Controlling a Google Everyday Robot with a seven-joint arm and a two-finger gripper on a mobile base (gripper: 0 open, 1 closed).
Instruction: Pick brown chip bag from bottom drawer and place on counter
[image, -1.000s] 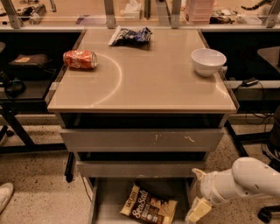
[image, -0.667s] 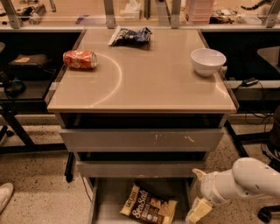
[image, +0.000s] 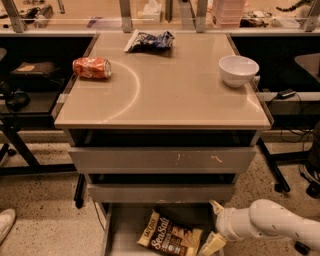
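Down at floor level the shallow grey metal bottom drawer (image: 124, 234) stands pulled out beneath the two wider drawers, its plain grey floor showing on the left. In it lies the crinkly dark brown chip bag (image: 170, 236) with tan ends, flat and slanted, its white "Sea Salt" script facing up. The cream two-finger gripper (image: 214, 226) sits at the drawer's right side, just beside the bag's right end, fingers spread apart with nothing between them. Above, the smooth beige rectangular counter (image: 175, 97) carries a faint white curved line.
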